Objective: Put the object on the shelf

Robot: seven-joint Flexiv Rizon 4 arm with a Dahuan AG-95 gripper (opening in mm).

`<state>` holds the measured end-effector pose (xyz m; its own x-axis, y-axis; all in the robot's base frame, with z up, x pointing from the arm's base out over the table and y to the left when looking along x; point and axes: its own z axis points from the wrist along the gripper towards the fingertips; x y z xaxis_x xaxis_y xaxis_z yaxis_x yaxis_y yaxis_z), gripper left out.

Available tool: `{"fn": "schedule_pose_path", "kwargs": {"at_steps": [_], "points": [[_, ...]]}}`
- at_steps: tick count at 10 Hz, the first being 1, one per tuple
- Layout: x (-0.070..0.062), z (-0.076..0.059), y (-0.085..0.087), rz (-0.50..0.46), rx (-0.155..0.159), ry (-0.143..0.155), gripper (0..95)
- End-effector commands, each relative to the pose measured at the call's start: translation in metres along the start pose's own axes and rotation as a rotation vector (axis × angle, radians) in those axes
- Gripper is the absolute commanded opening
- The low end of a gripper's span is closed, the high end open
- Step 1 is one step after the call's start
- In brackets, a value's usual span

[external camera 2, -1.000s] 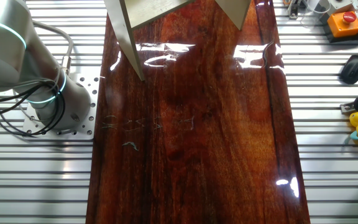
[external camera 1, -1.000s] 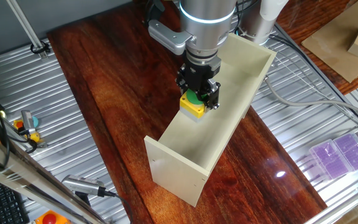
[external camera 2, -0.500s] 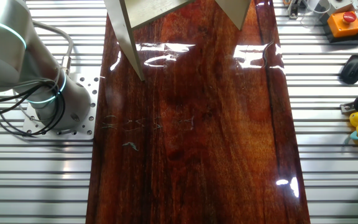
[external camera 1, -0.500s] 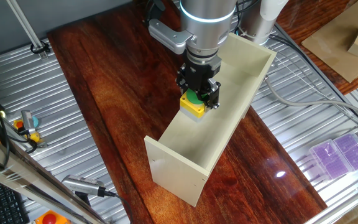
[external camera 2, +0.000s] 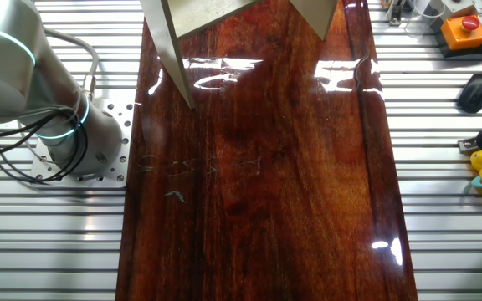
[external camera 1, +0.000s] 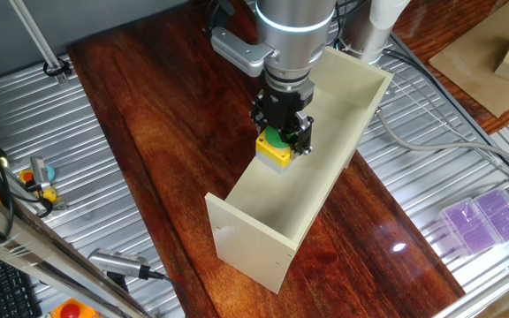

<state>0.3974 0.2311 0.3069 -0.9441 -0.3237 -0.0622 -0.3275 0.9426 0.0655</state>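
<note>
Your end effector is clamped on the green-button box, holding it upright over the cream shelf's open trough near its left wall, so it can go straight down. Whether it touches the floor isn't clear.

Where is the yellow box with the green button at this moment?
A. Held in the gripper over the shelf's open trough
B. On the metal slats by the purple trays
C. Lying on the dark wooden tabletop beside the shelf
A: the gripper is shut on the yellow box, over the shelf.
</note>
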Motion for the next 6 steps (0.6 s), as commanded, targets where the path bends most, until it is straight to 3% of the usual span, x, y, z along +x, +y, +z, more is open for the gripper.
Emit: {"fn": "schedule_pose_path", "kwargs": {"at_steps": [1,2,6], "points": [[-0.0001,0.0005,-0.0002,0.005,0.001,-0.001,57.0],[-0.0001,0.0004,-0.0002,0.005,0.001,-0.002,76.0],[-0.0001,-0.0015,0.0003,0.002,-0.005,-0.007,76.0]]}}
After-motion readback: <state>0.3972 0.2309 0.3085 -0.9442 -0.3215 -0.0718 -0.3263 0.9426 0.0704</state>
